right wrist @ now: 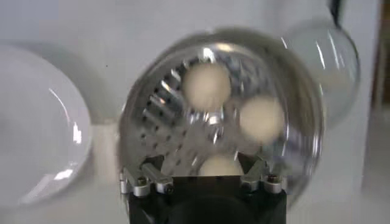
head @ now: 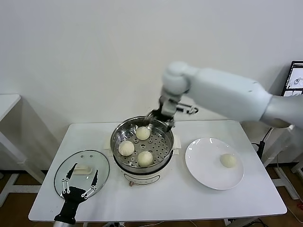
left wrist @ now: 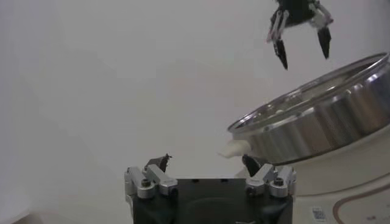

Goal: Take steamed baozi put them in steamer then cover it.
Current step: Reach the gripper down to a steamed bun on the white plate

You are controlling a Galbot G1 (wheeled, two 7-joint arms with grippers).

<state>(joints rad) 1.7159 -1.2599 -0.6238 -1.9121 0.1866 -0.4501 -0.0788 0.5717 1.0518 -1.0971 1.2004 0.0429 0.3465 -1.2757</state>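
The steamer is gleaming as polished, perforated metal on a smooth cream base. The cover is showing clear glossy glass. The baozi are looking matt and smooth, the plate glossy white.

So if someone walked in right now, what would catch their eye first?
Probably the shiny steamer at the table's middle, three baozi inside, with the right gripper over its far rim, jaws open. Then the lone baozi on the white plate to the right, and the cover lying left under the left gripper.
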